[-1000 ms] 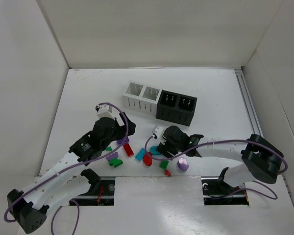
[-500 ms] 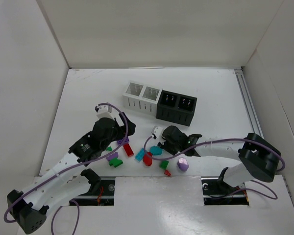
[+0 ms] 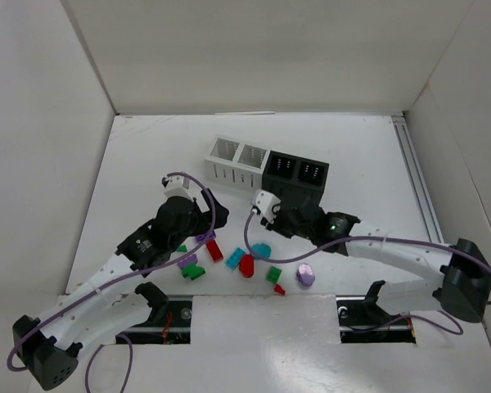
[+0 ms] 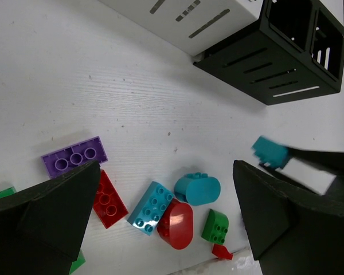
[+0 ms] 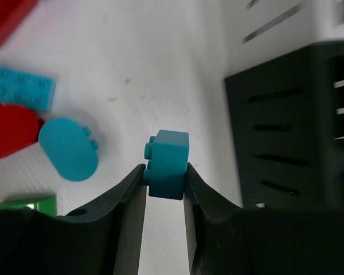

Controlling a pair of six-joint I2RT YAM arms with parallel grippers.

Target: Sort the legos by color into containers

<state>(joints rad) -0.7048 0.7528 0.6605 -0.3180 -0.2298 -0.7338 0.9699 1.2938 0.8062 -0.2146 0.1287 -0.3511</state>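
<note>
1. White containers [image 3: 229,173]: 2.
2. Black containers [image 3: 311,190]: 2.
3. Red legos [image 3: 246,266]: 3.
4. Teal legos [image 3: 262,250]: 3.
5. Purple legos [image 3: 305,276]: 3.
6. Green legos [image 3: 273,275]: 3, one mostly hidden at the pile's 9 o'clock.
7. Robot arms [image 3: 106,278]: 2.

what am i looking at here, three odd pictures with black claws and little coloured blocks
The left arm and right arm are robots at the near edge of a white table. The overhead picture looks down on both; the other two come from a camera on each wrist, so the dark shapes at the bottom are that arm's own tool. The right tool pinches a teal brick near the black cups, which join the white cups. The left tool is open and empty above loose pieces like a red oval and a purple brick.
</note>
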